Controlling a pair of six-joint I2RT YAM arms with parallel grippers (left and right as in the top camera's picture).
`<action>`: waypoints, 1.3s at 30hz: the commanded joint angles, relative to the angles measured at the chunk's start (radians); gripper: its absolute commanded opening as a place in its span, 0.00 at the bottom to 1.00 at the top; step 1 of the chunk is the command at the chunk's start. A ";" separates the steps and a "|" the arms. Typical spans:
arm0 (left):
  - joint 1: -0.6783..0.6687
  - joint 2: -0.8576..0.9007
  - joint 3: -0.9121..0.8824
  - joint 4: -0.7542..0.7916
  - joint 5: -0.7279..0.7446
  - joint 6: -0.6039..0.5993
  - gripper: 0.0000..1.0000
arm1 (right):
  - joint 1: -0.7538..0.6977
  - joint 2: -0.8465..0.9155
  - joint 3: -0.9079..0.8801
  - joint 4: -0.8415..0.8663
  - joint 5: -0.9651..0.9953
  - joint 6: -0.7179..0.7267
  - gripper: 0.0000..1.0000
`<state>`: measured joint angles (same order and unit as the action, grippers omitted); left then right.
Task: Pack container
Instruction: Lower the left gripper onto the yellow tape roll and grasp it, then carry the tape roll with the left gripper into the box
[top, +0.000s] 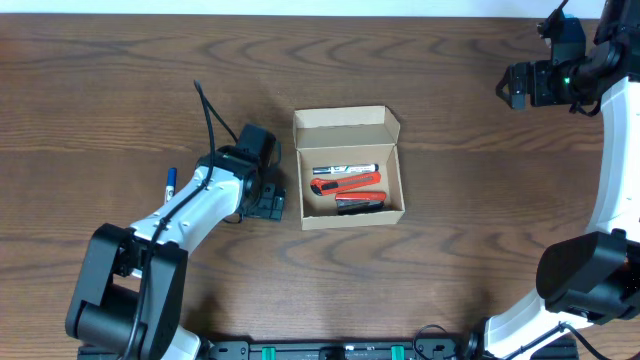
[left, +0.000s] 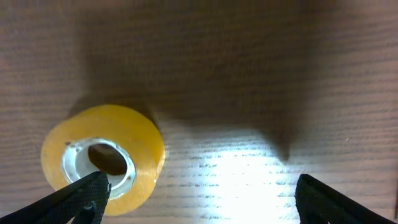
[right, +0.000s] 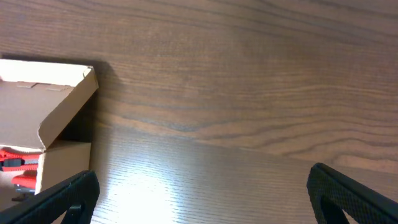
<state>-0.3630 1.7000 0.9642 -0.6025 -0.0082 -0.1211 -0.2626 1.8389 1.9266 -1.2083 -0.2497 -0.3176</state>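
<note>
The container (top: 348, 170) is a tan cardboard box in the middle of the table, with its flap lid open toward the far side. Inside lie a white marker (top: 345, 170), a red utility knife (top: 347, 182) and a red-and-black item (top: 360, 203). My left gripper (top: 266, 200) is just left of the box, open and low over the table. In the left wrist view (left: 202, 205) a yellow tape roll (left: 124, 146) lies flat by its left finger, which overlaps the roll's rim. My right gripper (top: 512, 85) is open and empty at the far right; the box (right: 56, 112) shows at its view's left.
A blue pen (top: 170, 183) lies on the wooden table (top: 450, 250) left of my left arm. The tape roll is hidden under my left gripper in the overhead view.
</note>
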 joint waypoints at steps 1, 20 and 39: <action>0.005 0.013 0.039 0.008 -0.028 0.021 0.95 | 0.002 -0.023 -0.010 -0.003 0.003 -0.005 0.99; 0.005 0.062 0.000 0.010 -0.016 0.008 0.95 | 0.002 -0.023 -0.010 -0.008 0.003 -0.005 0.99; 0.005 0.109 0.013 -0.034 0.158 -0.033 0.06 | 0.002 -0.023 -0.010 -0.008 0.003 -0.013 0.99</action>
<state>-0.3542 1.7767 0.9894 -0.6067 0.0891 -0.1284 -0.2626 1.8389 1.9266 -1.2133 -0.2493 -0.3214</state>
